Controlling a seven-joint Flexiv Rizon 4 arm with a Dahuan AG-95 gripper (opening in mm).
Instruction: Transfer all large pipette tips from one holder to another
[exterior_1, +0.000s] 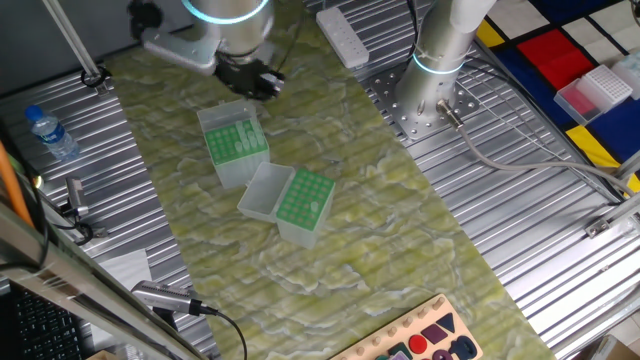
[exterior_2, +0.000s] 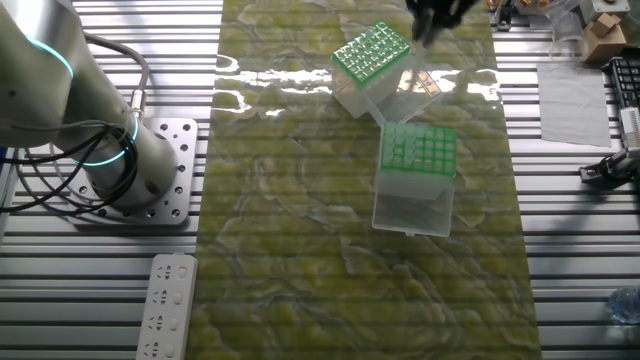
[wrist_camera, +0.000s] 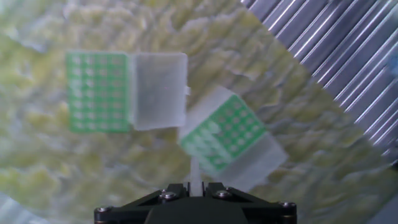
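Two tip boxes sit on the green marbled mat (exterior_1: 330, 250), lids hinged open, well apart from the arm's base (exterior_1: 440, 60). The nearer holder (exterior_1: 235, 143) is right below the gripper (exterior_1: 255, 82); the other holder (exterior_1: 303, 200) sits just beside it, skewed, its open lid touching or nearly touching the first box.

The gripper hangs above the boxes, not in contact with either. In the hand view a single pale tip (wrist_camera: 195, 171) stands between the fingers, pointing down toward the skewed box, so the jaws look nearly closed on one of the large pipette tips. The view is blurred, so I'm judging the grip, not seeing the contact.

Remaining tips: pale round tops show in the rack of the holder under the gripper (exterior_2: 372, 47) and some in the other (exterior_2: 420, 150). Can't count either from here, or tell source from destination.

Lids are folded flat, presumably to give straight vertical access to every hole. Boxes are close together, which keeps the transfer short.

Risk: the skewed rack means the hole grid is not square to the fingers, so alignment needs care before the descent.
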